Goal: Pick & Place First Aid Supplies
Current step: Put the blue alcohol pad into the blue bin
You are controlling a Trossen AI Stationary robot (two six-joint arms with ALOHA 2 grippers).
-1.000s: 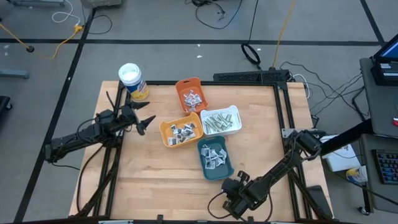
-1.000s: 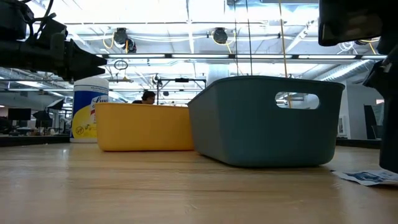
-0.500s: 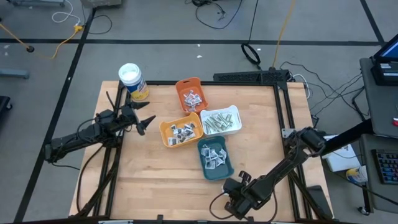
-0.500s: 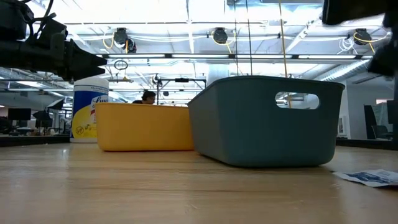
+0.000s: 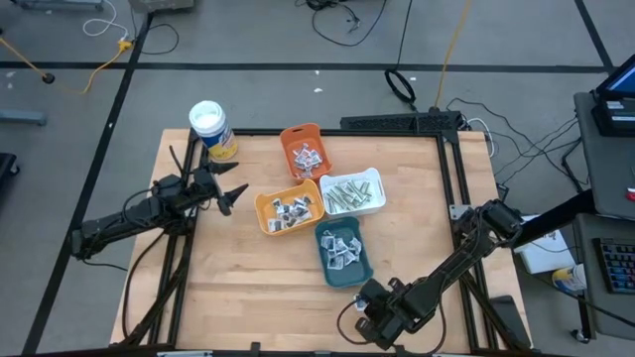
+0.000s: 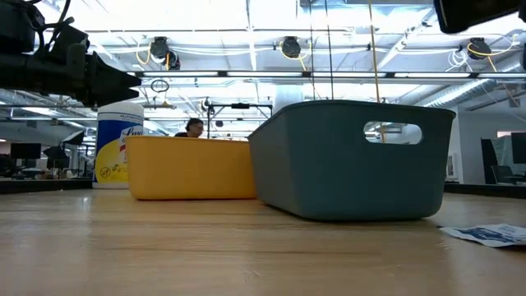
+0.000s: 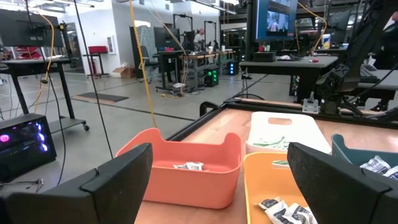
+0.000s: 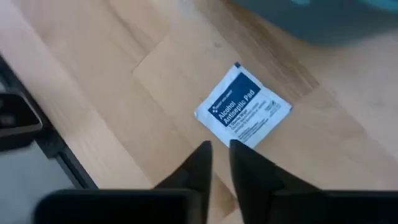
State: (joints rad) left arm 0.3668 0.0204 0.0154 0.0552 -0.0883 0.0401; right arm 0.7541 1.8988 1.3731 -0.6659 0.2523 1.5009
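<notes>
Here the right gripper (image 8: 215, 163) (nearly closed, empty) hangs above an alcohol sachet (image 8: 243, 106)

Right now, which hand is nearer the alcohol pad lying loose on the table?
Right. The right hand hangs just above the alcohol pad; the left hand waits beyond the trays.

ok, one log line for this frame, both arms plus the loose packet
left gripper: open, waiting beside orange tray | right gripper: nearly closed, empty, above alcohol pad packet | packet: flat on table near teal tray
</notes>
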